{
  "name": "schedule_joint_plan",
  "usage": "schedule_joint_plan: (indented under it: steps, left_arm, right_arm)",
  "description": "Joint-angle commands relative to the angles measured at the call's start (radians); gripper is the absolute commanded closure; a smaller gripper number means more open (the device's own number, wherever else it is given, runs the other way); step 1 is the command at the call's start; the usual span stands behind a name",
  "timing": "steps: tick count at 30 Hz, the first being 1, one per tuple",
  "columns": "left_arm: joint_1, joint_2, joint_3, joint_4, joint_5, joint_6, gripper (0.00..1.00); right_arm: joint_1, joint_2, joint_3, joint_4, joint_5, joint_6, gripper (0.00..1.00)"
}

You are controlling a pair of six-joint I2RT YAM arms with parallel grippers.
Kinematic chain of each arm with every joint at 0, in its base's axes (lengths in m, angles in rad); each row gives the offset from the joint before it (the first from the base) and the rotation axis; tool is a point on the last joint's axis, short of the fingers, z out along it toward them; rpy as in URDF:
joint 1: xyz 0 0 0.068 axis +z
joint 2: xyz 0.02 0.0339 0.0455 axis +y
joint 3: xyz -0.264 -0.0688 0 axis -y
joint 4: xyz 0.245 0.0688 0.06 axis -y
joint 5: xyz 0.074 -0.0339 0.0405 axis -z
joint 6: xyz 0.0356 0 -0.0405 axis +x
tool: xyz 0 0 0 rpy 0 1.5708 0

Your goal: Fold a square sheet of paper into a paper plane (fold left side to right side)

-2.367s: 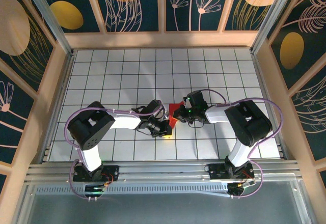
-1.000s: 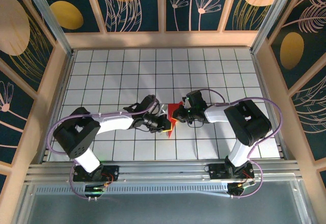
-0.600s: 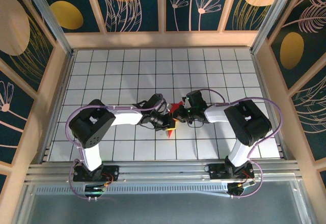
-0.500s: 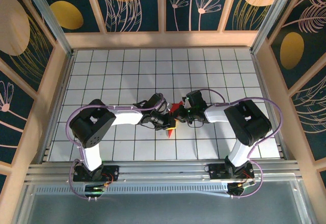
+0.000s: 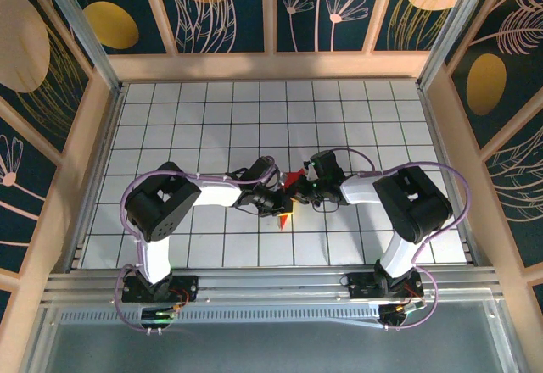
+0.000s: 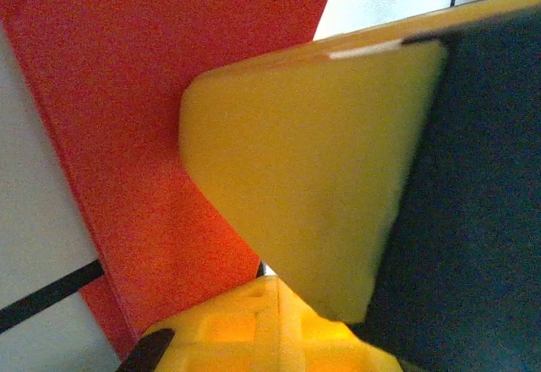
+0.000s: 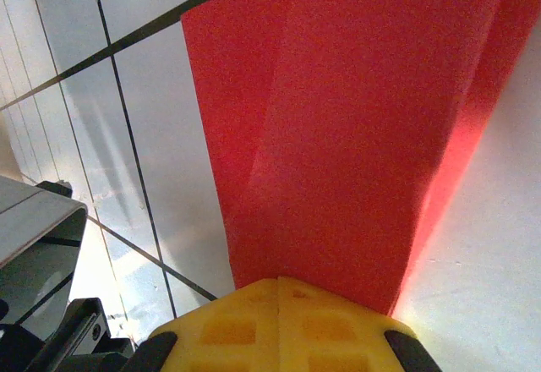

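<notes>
Table (image 5: pixel 170 119) of white grid tiles, with left arm (image 5: pixel 212 195) and right arm (image 5: pixel 365 188) meeting near its middle. Left gripper (image 5: pixel 280 205) clenched, tips down on square sheet of paper (image 5: pixel 293 177); right gripper (image 5: pixel 299 192) likewise clenched, tips touching the sheet's edge. Red, creased and partly folded, lying between both grippers, largely hidden beneath them.

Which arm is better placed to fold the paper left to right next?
Left, likely: the left tool, closed, lies on the paper from the left, while the right tool, closed, sits at its right side.
</notes>
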Motion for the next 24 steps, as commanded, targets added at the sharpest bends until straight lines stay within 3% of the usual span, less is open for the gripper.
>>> schedule_joint_plan:
  steps: [1,10,17,24]
  left_arm:
    - [0.003,-0.011,-0.034,-0.045,-0.031,0.046,1.00]
    - [-0.052,-0.055,-0.103,-0.095,-0.017,0.093,1.00]
    - [-0.083,-0.071,-0.106,-0.208,-0.076,0.140,1.00]
    - [-0.102,-0.115,-0.159,-0.198,-0.070,0.121,1.00]
  right_arm:
    - [0.017,0.066,-0.023,-0.142,0.078,-0.019,1.00]
    - [0.017,0.079,-0.012,-0.151,0.074,-0.021,1.00]
    - [0.017,0.081,-0.006,-0.158,0.074,-0.021,1.00]
    - [0.017,0.083,-0.003,-0.161,0.073,-0.022,1.00]
